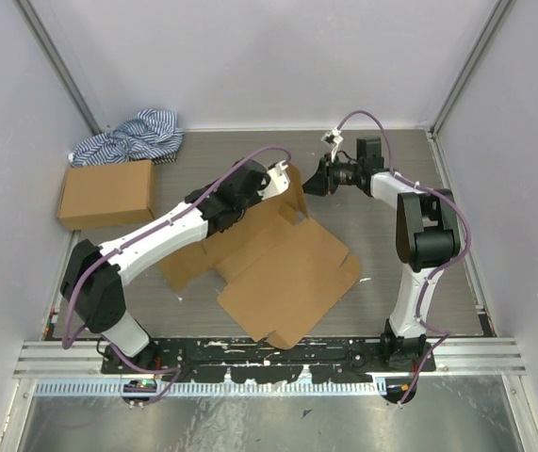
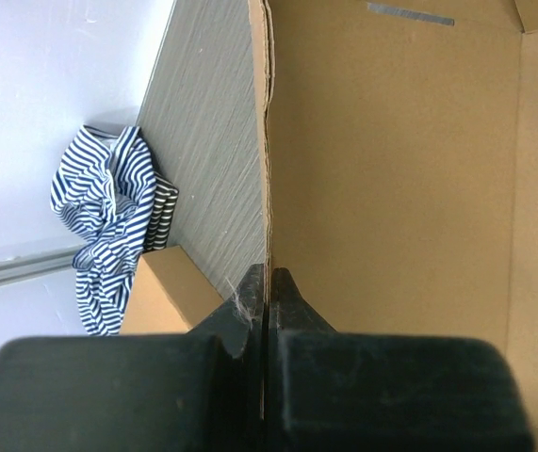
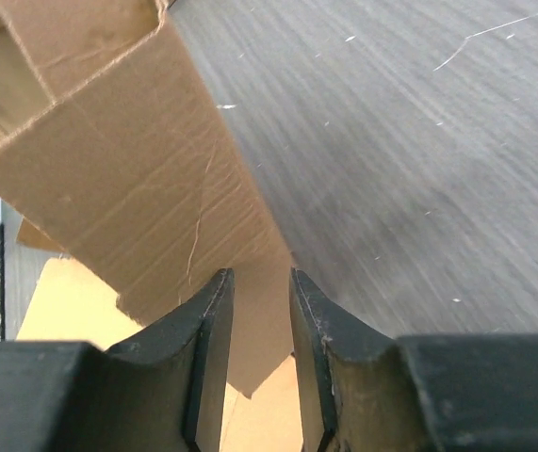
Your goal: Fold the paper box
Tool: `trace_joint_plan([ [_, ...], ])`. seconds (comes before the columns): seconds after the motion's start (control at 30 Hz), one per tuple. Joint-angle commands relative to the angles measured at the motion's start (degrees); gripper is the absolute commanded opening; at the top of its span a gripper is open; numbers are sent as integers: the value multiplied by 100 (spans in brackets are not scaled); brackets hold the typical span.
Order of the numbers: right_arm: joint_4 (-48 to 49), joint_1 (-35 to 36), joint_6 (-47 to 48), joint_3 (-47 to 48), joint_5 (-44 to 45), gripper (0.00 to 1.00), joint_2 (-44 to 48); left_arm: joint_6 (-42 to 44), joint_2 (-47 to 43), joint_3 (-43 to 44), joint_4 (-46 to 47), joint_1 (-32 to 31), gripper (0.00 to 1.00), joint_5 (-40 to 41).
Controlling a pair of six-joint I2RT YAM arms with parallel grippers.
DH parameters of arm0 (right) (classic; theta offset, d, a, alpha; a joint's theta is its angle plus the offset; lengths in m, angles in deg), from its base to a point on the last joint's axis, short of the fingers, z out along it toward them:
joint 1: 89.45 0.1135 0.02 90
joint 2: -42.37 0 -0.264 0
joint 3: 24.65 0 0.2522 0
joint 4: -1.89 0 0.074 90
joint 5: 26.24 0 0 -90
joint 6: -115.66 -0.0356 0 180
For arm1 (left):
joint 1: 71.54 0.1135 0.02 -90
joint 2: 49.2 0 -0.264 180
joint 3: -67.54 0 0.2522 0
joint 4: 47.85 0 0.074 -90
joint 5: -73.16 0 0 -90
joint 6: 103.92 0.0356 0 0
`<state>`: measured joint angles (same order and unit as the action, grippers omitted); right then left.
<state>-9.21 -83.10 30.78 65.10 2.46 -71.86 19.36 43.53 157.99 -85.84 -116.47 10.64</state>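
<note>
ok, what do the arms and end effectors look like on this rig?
Both alike: left arm and right arm have white links with chunky black joints, on black bases. A purple cable runs along each, loosely looped. Left end effector and right end effector each have two matte black tapered fingers. No markings that I can make out.

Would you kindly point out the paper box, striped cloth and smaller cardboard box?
paper box (image 1: 292, 278), top view, flat near panel
striped cloth (image 1: 132, 137), top view, bunched middle
smaller cardboard box (image 1: 105, 193), top view, top face
</note>
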Motion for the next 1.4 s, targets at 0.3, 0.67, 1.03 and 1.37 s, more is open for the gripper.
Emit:
trace_joint_plan([
  [0.3, -1250, 96, 1219, 406, -567, 50, 392, 49, -123, -201, 52, -248, 0, 213],
  [0.67, -1905, 191, 1838, 689, -382, 52, 272, 237, 125, -298, 69, -583, 0, 827],
  [1.03, -2699, 189, 2637, 1064, -339, 51, 156, 514, 555, -394, 186, -845, 0, 1619],
  [1.37, -2780, 182, 2667, 1330, -383, 51, -125, 785, 263, -682, 915, -960, 0, 1934],
])
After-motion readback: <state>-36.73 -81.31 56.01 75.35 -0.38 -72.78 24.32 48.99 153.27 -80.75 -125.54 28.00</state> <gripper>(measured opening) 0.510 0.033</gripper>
